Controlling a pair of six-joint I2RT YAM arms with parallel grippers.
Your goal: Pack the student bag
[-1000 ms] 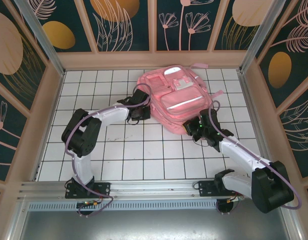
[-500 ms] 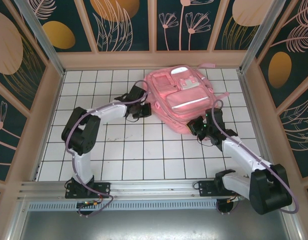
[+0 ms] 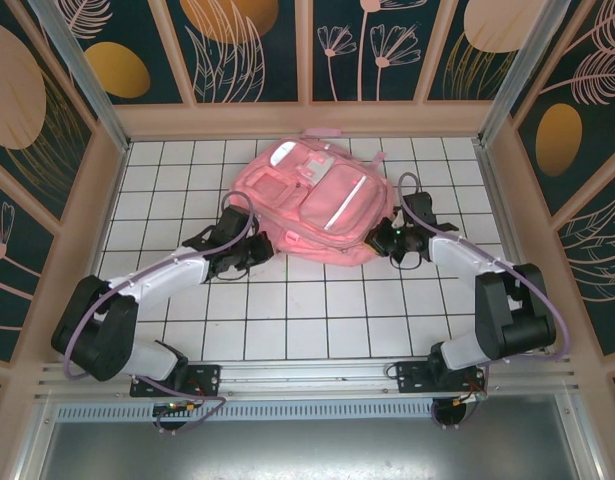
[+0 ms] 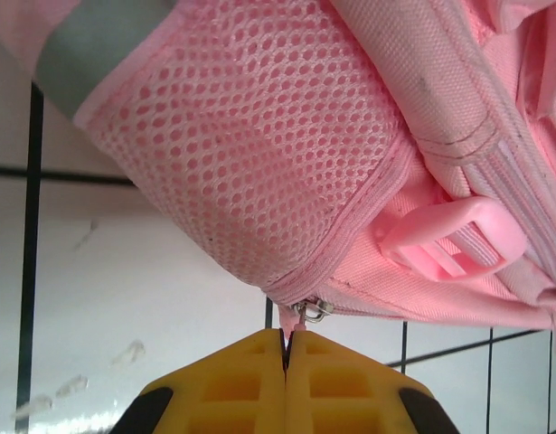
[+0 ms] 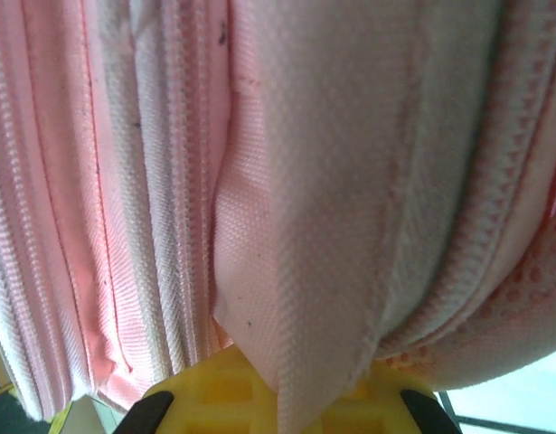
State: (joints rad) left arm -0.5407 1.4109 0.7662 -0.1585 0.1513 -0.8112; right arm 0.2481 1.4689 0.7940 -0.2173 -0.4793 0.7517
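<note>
The student bag [image 3: 307, 205], a big soft pink backpack, lies front side up at the middle back of the white tiled table. My left gripper [image 3: 259, 250] is at its near left corner. In the left wrist view my left gripper [image 4: 285, 336] is shut on the pink zipper pull [image 4: 292, 322] just below the mesh side pocket [image 4: 250, 163]. My right gripper [image 3: 377, 238] sits at the bag's near right corner. In the right wrist view my right gripper [image 5: 296, 387] is shut on a fold of the bag's pink fabric that covers its jaws.
Wooden walls [image 3: 97, 200] enclose the tiled table [image 3: 287, 300] on the left, right and back. A pink plastic buckle [image 4: 445, 240] hangs on the bag beside the zipper. The metal rail [image 3: 307, 375] with both arm bases runs along the near edge.
The bag has slid left and turned counter-clockwise. Both grippers stayed shut on it and moved with it; the left arm swung down and left, the right arm folded inward.
</note>
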